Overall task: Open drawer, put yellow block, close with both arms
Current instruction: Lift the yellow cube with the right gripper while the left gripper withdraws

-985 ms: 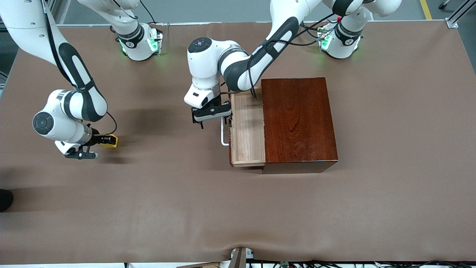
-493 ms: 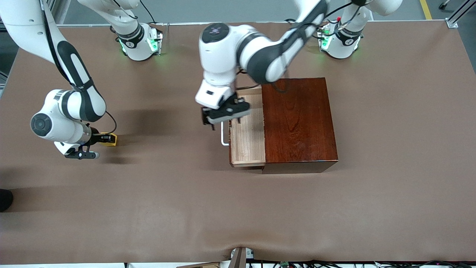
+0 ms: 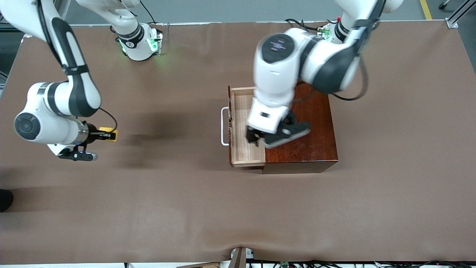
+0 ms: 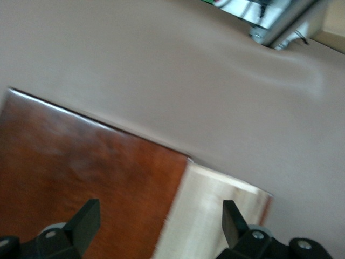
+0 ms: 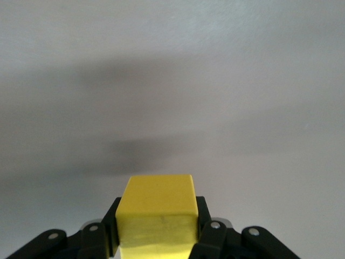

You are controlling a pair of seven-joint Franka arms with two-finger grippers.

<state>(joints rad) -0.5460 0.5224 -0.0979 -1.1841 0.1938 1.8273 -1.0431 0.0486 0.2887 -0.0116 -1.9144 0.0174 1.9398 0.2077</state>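
The drawer stands pulled out of the dark reddish-brown box, its white bar handle facing the right arm's end of the table. The tray is bare light wood inside. My left gripper hangs open over the seam between box top and drawer tray, with nothing between its fingers. My right gripper is shut on the yellow block, held well above the bare mat toward the right arm's end. In the right wrist view the block sits squarely between the black fingers.
The brown mat covers the whole table. Both green-lit arm bases stand along the table edge farthest from the front camera. A dark object shows at the table's edge by the right arm's end.
The left arm has lifted off the drawer handle and swung over the drawer and box. The right arm has risen a little with the yellow block.
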